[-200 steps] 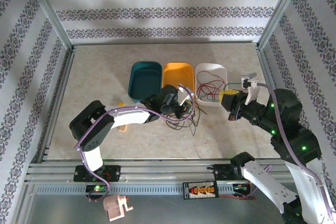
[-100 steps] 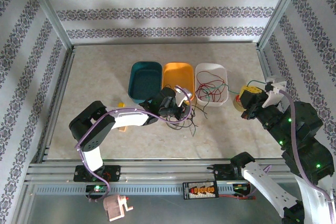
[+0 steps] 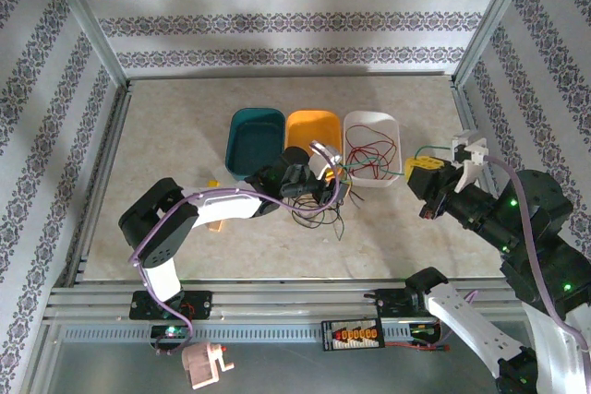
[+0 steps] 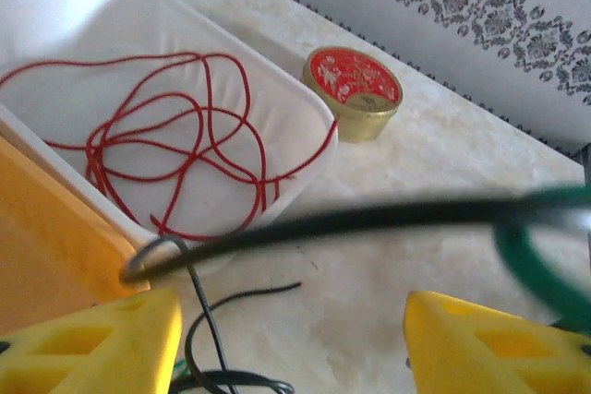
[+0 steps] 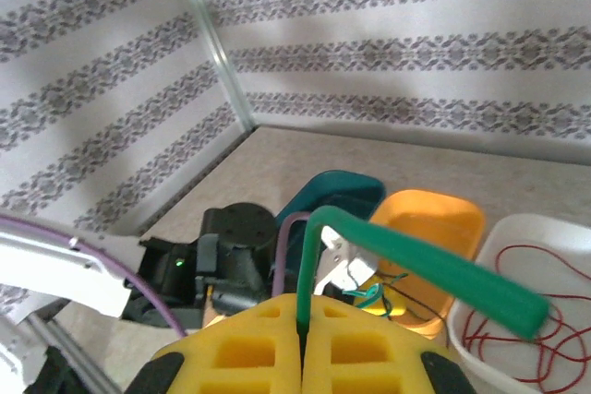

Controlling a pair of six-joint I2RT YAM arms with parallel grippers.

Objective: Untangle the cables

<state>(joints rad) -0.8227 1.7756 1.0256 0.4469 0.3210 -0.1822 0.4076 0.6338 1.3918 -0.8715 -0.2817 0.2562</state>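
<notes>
- I'm checking the left gripper (image 4: 294, 320) first: its fingers are standing wide apart, gripping nothing, and it's hovering over the black cables (image 3: 314, 214) bunched in front of the orange tray (image 3: 312, 122).
- The red cable (image 4: 166, 136) is lying looped in the white tray (image 4: 314, 122), so I'm calling that one sorted.
- The green cable (image 5: 425, 269) is stretching from the bunch across to the right gripper (image 5: 302, 320), which is clenching it.
- I'm guessing we're midway through freeing the green one. Next I'm expecting to have to draw it clear without dragging the black strands along.

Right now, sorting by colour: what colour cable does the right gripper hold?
A green cable, clearest in the right wrist view.
</notes>
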